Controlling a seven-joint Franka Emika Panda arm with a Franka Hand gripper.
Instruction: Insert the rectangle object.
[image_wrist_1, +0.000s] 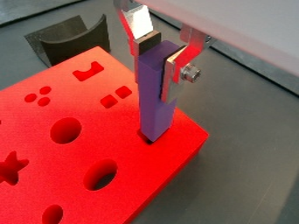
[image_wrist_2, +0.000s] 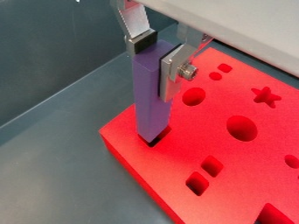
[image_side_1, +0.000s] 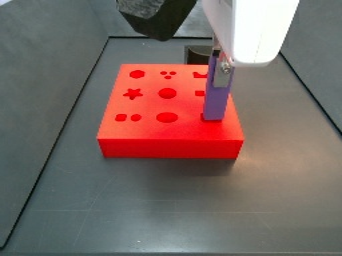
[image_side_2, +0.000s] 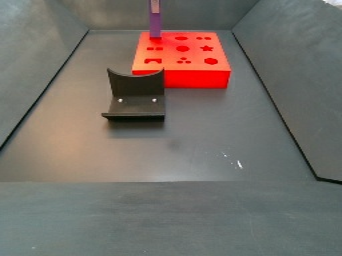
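Pincer (image_wrist_1: 162, 54) around upright rectangle object (image_wrist_1: 156, 101)

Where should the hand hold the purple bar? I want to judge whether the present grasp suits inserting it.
Grip the upper part of the purple bar, coming from above. It stands upright with its lower end at a slot near the red block edge, and the hand clamps its flat faces there.

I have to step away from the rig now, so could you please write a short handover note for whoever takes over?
Gripper: above the red block, shut on the purple bar, which stands upright.
Bar: its lower end is just over a hole near a corner of the red block, all of its length above the surface.
Dark curved holder: on the floor, apart from the block.
Done: bar picked, aligned.
Left: push down fully, release, retreat.
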